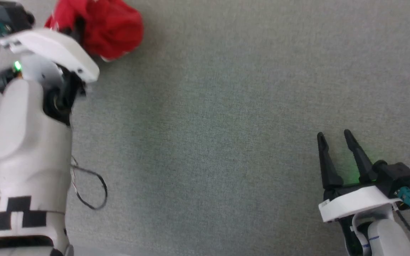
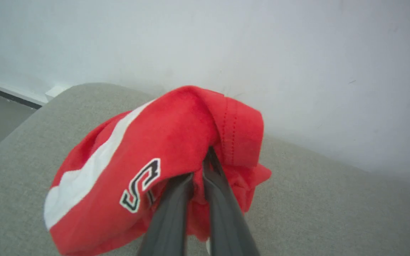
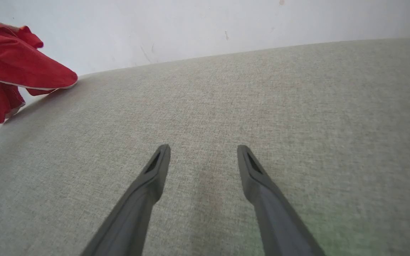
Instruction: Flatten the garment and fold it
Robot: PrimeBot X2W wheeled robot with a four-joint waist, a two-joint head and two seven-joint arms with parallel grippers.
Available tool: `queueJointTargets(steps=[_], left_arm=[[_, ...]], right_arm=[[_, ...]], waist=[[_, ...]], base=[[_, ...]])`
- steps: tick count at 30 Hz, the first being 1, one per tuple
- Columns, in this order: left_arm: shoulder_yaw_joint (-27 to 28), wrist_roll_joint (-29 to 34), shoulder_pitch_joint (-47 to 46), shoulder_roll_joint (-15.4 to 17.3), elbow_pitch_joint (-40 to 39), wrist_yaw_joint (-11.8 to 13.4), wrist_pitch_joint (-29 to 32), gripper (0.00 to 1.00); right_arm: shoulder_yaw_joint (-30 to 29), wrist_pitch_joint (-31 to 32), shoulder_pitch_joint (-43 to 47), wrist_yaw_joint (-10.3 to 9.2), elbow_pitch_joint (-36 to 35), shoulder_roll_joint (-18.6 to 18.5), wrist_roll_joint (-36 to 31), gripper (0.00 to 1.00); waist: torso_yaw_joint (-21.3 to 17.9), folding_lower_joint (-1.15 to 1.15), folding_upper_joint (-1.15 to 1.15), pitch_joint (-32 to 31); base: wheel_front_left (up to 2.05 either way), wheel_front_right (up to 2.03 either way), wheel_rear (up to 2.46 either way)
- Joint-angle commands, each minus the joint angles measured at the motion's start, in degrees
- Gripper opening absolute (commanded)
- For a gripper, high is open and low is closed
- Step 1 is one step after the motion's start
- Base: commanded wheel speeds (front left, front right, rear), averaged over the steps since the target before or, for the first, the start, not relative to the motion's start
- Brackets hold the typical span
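1 pinch holds the bunched garment [image 2: 169,138] in your closed left claw [image 2: 200,170], right claw [image 3: 203,151] spread idle: a hard tug could slip it.

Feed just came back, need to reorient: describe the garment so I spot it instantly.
Look at the grey fabric surface, far left corner: a crumpled garment is there. It is bright red with a white band and black-and-white lettering, pinched in the left hand; the cloth around it is plain grey.
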Motion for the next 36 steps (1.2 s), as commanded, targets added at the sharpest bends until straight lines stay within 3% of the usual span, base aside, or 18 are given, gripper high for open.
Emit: queueJointTargets(steps=[1, 5, 12, 21, 31, 32, 33, 36], left_arm=[[-0.3, 0.4, -2.6, 0.4, -1.6, -1.2, -1.5, 0.00], [-2.1, 0.7, -5.6, 0.1, -4.9, -3.3, -2.9, 0.00], [-7.1, -1.6, -6.2, -4.0, -8.8, -5.4, -0.1, 0.00], [-16.6, -4.3, 6.5, -8.3, -6.2, -6.1, 6.5, 0.00], [-27.1, -9.2, 19.8, -9.6, 0.8, -5.1, 14.0, 0.00], [-27.5, -10.4, 20.4, -9.6, 0.7, -4.8, 14.4, 0.40], [-27.9, -11.6, 20.8, -9.7, 0.3, -4.4, 14.6, 1.00], [-27.9, -13.2, 20.8, -9.7, -1.5, -3.2, 14.1, 1.00]], right_arm=[[0.5, -0.6, -0.3, -0.11, 0.9, 0.0, 1.0, 1.00], [1.4, -1.2, 0.0, -0.11, 3.2, 0.0, 2.9, 1.00], [1.2, -1.7, 1.1, -0.11, 6.0, 0.0, 5.4, 1.00], [-3.5, -1.7, 4.2, -0.11, 5.7, 0.0, 6.4, 1.00], [-3.7, -1.7, 5.6, -0.11, 5.9, 0.0, 7.1, 1.00], [-3.5, -1.7, 5.5, -0.11, 5.9, 0.0, 7.2, 1.00], [-3.4, -1.7, 5.5, -0.11, 6.0, 0.0, 7.4, 1.00], [-3.2, -1.7, 5.6, -0.11, 6.1, 0.0, 7.7, 1.00]], waist=[[-0.8, 0.00, 0.00, -4.2], [-2.9, 0.00, 0.00, -8.2], [-7.9, 0.00, 0.00, -13.3], [-12.0, 0.00, 0.00, -15.6], [-12.5, 0.00, 0.00, -16.2], [-12.4, 0.00, 0.00, -16.3], [-12.2, 0.00, 0.00, -16.6], [-11.4, 0.00, 0.00, -17.5]], base=[[0.00, 0.00, 0.00], [0.00, 0.00, 0.00], [0.00, 0.00, 0.00], [0.00, 0.00, 0.00], [0.00, 0.00, 0.00], [0.00, 0.00, 0.00], [0.00, 0.00, 0.00], [0.00, 0.00, 0.00]])
